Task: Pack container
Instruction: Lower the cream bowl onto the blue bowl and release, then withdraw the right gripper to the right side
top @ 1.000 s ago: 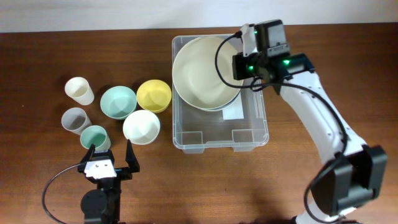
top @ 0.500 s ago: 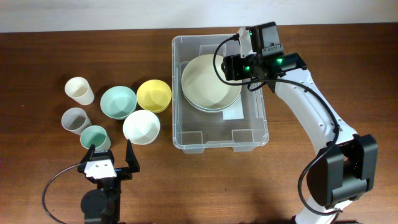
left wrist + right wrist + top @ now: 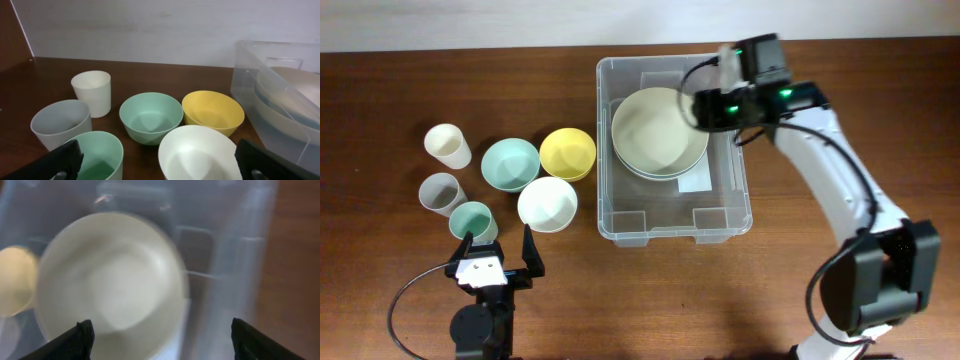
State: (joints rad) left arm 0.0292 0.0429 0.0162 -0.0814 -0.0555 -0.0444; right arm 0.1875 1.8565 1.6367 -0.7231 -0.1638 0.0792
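L gripper (image 3: 498,243), jaws wide & empty, sat near-left of the container (image 3: 665,210), which stood on the table. White bowl (image 3: 547,204) lay just left of the container, yellow bowl (image 3: 567,153) farther back. Cream dishes (image 3: 658,130) rested in its far half. R gripper (image 3: 162,341) hovered over them, jaws wide, holding nothing. Retreat seemed the step: R was best drawn away to the right, clear of the container's rim.

Lit brightly and evenly from above, with only soft, short shadows around the white cup (image 3: 448,145). Sharp overhead, except for the blurred right arm, and at the left wrist. Badly motion-smeared at the right wrist, blurring the cream bowl (image 3: 110,280) and the container (image 3: 240,255) wall. Faint glare on clear plastic.
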